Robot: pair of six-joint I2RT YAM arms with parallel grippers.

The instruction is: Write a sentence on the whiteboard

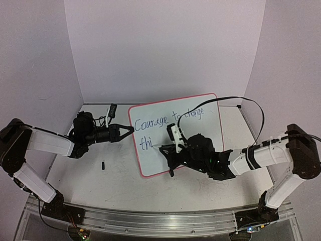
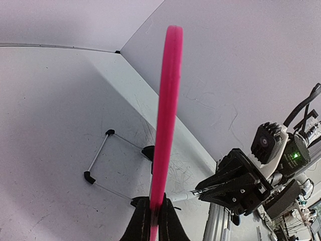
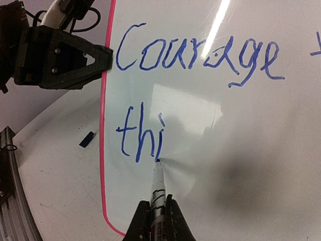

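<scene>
R pincer (image 3: pixel 158 207) clenched on 1 marker (image 3: pixel 157 183), L pincer (image 2: pixel 156 206) clamps 1 whiteboard (image 1: pixel 153 160).

The whiteboard (image 3: pixel 261 130) is glossy and smooth, throwing back white streaks of glare. Its red-pink rim (image 2: pixel 168 100) looks like smooth plastic. The tabletop (image 1: pixel 100 186) is matt grey-white and scuffed (faint grey scribbles mark much of it). The left gripper (image 1: pixel 131 129) and right gripper (image 3: pixel 156 213) are matt black plastic. The marker (image 3: pixel 158 188) has a smooth white barrel. The rail (image 1: pixel 160 218) at the near edge is dull, brushed-looking metal.
</scene>
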